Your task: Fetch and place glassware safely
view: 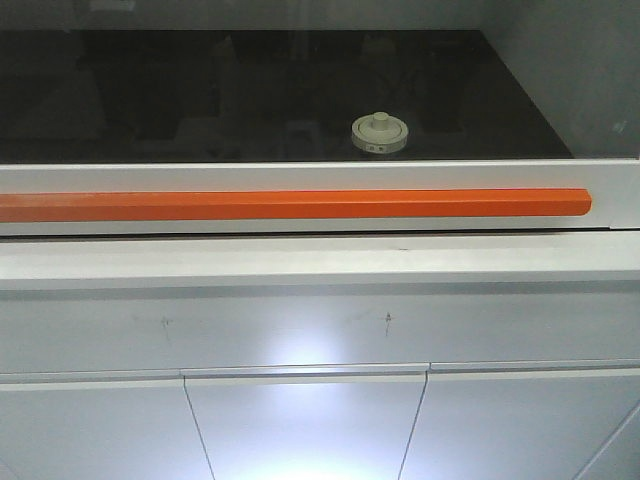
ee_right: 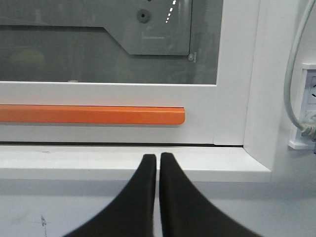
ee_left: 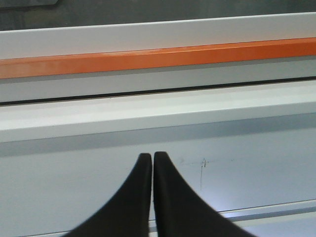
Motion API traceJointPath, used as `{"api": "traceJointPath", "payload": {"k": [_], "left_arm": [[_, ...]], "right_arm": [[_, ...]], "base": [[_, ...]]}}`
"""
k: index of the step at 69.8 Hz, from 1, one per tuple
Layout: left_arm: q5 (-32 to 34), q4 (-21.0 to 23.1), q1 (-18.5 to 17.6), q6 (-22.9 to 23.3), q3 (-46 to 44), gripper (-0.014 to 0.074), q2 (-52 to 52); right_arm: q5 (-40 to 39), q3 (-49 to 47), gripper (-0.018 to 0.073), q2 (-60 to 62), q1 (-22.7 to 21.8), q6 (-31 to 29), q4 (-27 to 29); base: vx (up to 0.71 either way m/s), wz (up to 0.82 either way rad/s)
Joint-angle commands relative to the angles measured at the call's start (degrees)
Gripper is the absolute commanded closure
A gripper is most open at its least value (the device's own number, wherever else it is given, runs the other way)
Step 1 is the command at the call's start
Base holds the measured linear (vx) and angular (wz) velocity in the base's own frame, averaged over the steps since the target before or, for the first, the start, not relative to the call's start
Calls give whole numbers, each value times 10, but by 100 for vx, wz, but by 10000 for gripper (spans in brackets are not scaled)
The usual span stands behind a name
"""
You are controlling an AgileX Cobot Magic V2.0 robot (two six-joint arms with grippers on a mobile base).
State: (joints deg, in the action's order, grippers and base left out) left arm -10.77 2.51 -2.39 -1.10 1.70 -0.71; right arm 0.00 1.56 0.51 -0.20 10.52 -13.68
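only the front view shows the glass jar (view: 380,134): it stands upright on the dark, glossy bench (view: 150,100) behind a white-framed window (view: 300,176), right of centre and well apart from both arms. its round cream-white lid (view: 379,127) has a central knob and small dark marks on the rim, too small to read; the clear body beneath barely shows. a long, smooth orange bar (view: 300,205) with a bevelled right end runs along the window frame, above a flat white ledge (view: 300,262) and matte grey cabinet doors (view: 305,430) with a bright glare. the left wrist view shows the left hand (ee_left: 152,157), its two black tapered fingers pressed together and empty, facing the same bar and ledge. the right wrist view shows the right hand (ee_right: 158,157), fingers likewise together with only a hairline slit, holding nothing; it also shows the bar's right end, a grey panel (ee_right: 148,29) behind the glass with a tiny circled mark that cannot be read, and a pale cable (ee_right: 295,74) dropping to a white wall socket (ee_right: 307,116).
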Motion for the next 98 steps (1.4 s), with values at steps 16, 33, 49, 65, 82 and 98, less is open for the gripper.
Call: {"api": "traceJointPath", "payload": {"k": [16,33,49,65,82,98], "left_arm": [[43,6,-2,2,16,603,-6],[43,6,-2,2,16,603,-6],[43,6,-2,2,16,603,-6],[43,6,-2,2,16,603,-6],[64,6,-2,4,15,603,-6],[105,6,-2,4,15,603,-6]], "right_arm": [[-46,11,563,8,-1,-4,-1],[-46,11,563,8,-1,-4,-1],[-45,11,563,8,-1,-4,-1],[-45,11,563,8,-1,-4,-1],[-46,10,563,8,-1,-4,-1],[-71,10,563,8,-1,-4,-1]], "base": [[0,0],[0,0],[0,0],[0,0],[0,0],[0,0]]}}
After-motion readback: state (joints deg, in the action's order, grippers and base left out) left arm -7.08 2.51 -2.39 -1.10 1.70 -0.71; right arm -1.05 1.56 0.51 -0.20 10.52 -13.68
